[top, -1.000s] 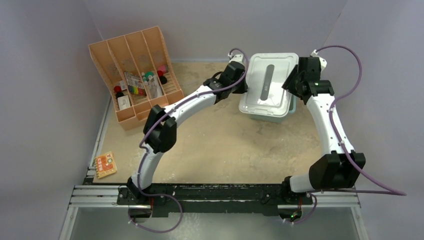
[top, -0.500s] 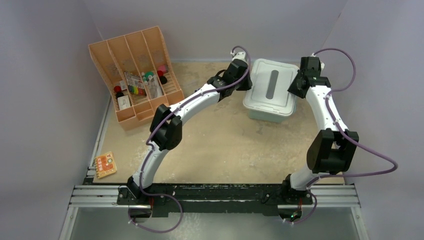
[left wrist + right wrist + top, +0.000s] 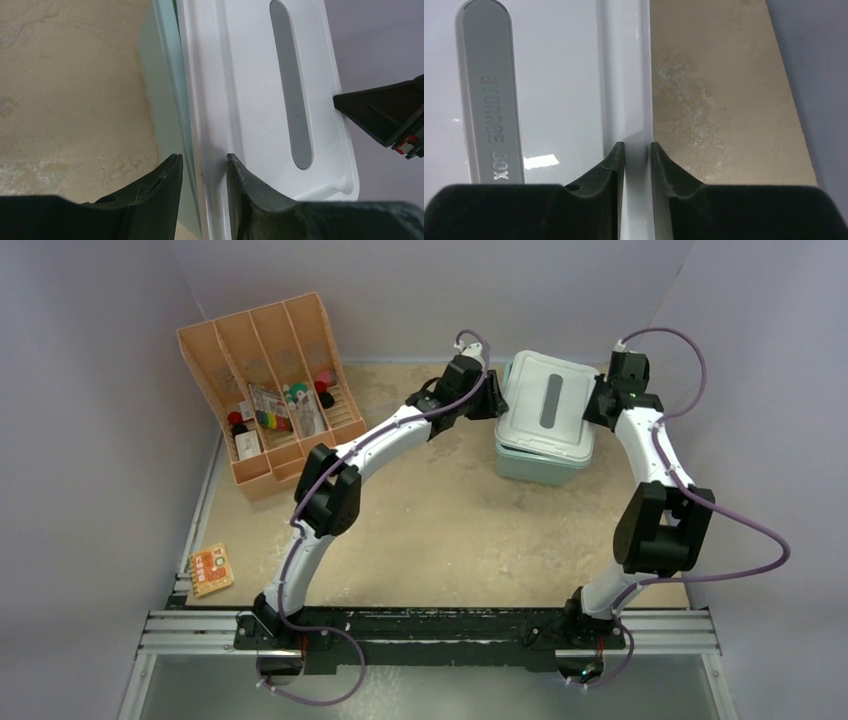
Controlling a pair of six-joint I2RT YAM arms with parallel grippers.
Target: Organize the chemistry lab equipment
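A pale teal storage box (image 3: pixel 540 468) stands at the back with its white-grey lid (image 3: pixel 545 405) lying on it. My left gripper (image 3: pixel 492 398) straddles the lid's left rim (image 3: pixel 202 125): one finger (image 3: pixel 240 185) rests on the lid, the other (image 3: pixel 162 182) sits beside the box wall. My right gripper (image 3: pixel 600 405) is shut on the lid's right rim (image 3: pixel 636 100), with both fingertips (image 3: pixel 616 160) pressed to it. The lid's grey strip (image 3: pixel 486 100) reads STORAGE BOX.
An orange divided organizer (image 3: pixel 265 385) with small coloured items stands at the back left. A small orange packet (image 3: pixel 210 571) lies at the table's left edge. Grey walls close in the back and both sides. Sandy tabletop (image 3: pixel 450 530) lies between the arms.
The lid was held raised and tilted over the box. Both arms have reached further back and brought it down askew on the box.
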